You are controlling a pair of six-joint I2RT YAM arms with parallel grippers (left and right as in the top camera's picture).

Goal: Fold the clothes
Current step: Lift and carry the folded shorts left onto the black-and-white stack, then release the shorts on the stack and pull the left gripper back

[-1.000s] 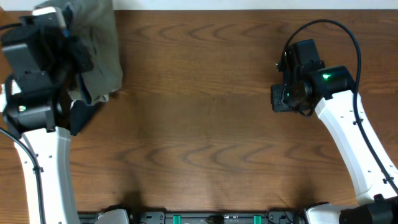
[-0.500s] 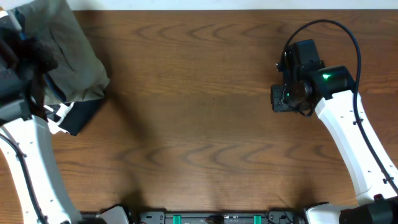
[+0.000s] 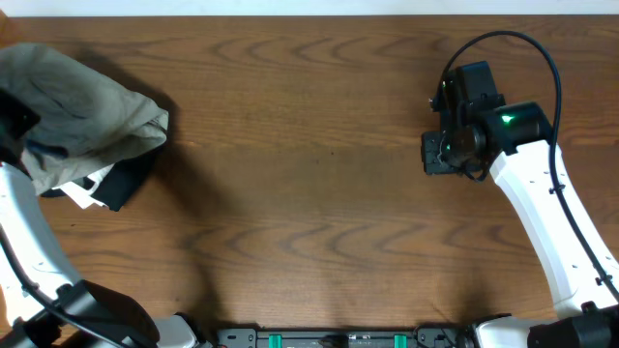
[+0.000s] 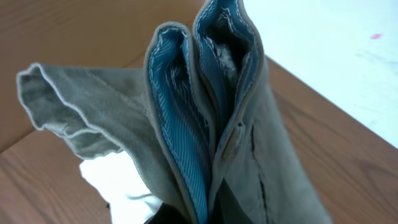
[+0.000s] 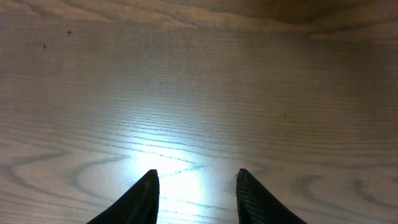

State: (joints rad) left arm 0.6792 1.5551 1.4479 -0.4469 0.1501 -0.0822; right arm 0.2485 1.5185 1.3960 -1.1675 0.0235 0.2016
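The khaki clothes [image 3: 82,101] hang bunched at the table's far left in the overhead view. My left gripper is almost wholly out of that view; only a dark bit shows at the frame's left edge [image 3: 14,118]. In the left wrist view the clothes [image 4: 261,155] fill the middle of the frame. They are pinched into folds with blue striped lining showing, and they run down into my dark jaws [image 4: 208,208], which are shut on them. My right gripper [image 5: 196,186] is open and empty well above bare wood, at the right of the table in the overhead view [image 3: 445,155].
A black-and-white garment pile [image 3: 108,181] lies on the table under the lower edge of the khaki clothes. Its white part shows in the left wrist view [image 4: 115,180]. The wooden table [image 3: 309,193] reaches a pale far edge at the top.
My left arm has swung left, nearly out of the overhead view, carrying the khaki clothes left and a little nearer. The dark pile is more exposed. The right arm has not moved.
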